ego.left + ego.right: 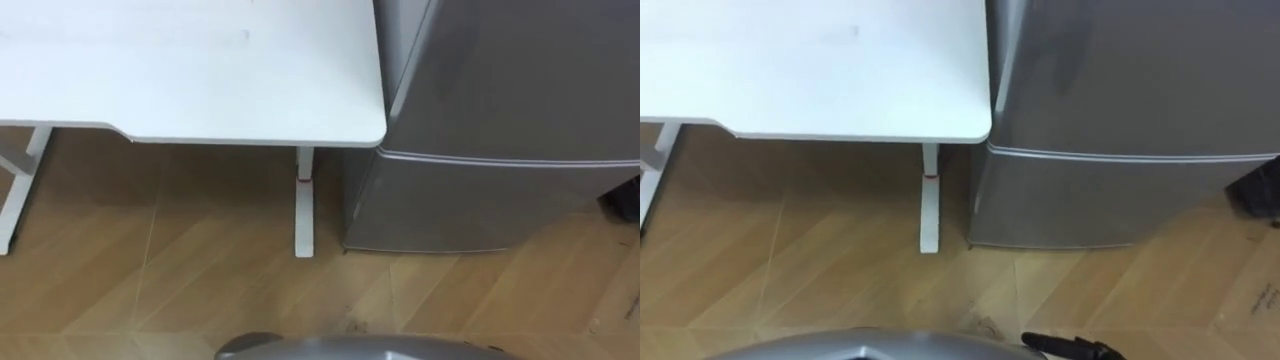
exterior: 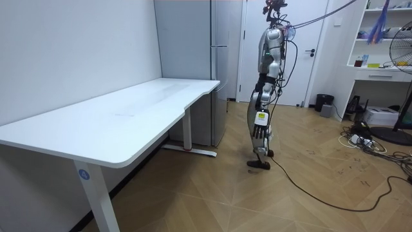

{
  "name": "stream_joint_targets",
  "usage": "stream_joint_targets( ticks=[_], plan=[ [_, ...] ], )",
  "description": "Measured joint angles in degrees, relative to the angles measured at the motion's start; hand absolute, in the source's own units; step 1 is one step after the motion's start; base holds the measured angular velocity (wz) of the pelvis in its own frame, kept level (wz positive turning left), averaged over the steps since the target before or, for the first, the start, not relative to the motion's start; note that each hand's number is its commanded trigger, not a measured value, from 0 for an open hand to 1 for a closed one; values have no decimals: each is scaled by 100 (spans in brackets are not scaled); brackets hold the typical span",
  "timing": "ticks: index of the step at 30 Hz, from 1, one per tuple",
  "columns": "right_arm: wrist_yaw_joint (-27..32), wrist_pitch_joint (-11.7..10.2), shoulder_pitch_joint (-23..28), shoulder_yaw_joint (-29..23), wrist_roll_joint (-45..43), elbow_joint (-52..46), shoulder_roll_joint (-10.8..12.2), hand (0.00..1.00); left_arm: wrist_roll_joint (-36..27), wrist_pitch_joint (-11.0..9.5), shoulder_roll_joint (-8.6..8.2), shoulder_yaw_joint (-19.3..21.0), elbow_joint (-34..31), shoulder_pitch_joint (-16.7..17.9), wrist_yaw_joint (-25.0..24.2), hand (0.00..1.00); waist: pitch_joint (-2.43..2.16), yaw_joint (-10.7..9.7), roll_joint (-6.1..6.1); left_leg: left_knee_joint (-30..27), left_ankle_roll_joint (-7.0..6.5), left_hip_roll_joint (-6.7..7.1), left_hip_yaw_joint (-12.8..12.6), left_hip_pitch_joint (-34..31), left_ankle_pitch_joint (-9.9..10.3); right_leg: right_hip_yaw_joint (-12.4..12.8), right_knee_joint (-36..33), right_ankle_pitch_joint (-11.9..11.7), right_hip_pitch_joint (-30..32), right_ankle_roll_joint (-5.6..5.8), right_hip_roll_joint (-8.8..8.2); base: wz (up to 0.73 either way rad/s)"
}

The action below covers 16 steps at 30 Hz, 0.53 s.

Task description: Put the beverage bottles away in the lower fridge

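The tall grey metal fridge (image 1: 500, 100) fills the upper right of the eye views, and its lower door (image 1: 480, 205) sits flush below a thin seam (where the drinks are I cannot tell). Touching or nearly touching its left side is the long white rectangular table (image 1: 200, 70) with a rounded corner, bare on top. Its white metal leg (image 1: 304, 200) comes down at centre frame onto a pale wooden herringbone floor (image 1: 150, 290).

In the room view the fridge stands at upper centre against a plain white wall (image 2: 77, 58), and the table runs from it down to the lower left. The robot stands upright on the floor just right of the fridge and faces it. Its left hand (image 2: 258, 132) hangs low at its side; it is open. Behind it is a white door (image 2: 302, 77). At the right edge are a white shelf unit (image 2: 380, 71), a standing fan (image 2: 402, 45) and loose cables (image 2: 360, 138).
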<state>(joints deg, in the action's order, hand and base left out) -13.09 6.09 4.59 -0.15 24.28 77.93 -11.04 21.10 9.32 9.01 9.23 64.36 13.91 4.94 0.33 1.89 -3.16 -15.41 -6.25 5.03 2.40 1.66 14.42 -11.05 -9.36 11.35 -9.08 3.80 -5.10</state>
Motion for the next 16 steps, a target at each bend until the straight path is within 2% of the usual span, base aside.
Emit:
stream_joint_targets(
  ticks=[7,16],
  plan=[
    [81,11,-14,16,-11,-2,3,0,112,20,-211,172,-8,-5,-10,0,-4,11,17,-22,50,-47,-14,-50,24,1,72,-3,7,-4,51,-1],
    [192,9,-129,79,-278,-8,10,0,108,35,-218,-109,142,-85,-178,0,0,12,16,-40,57,-47,13,-102,29,23,73,-3,44,-5,59,1]
  ],
)
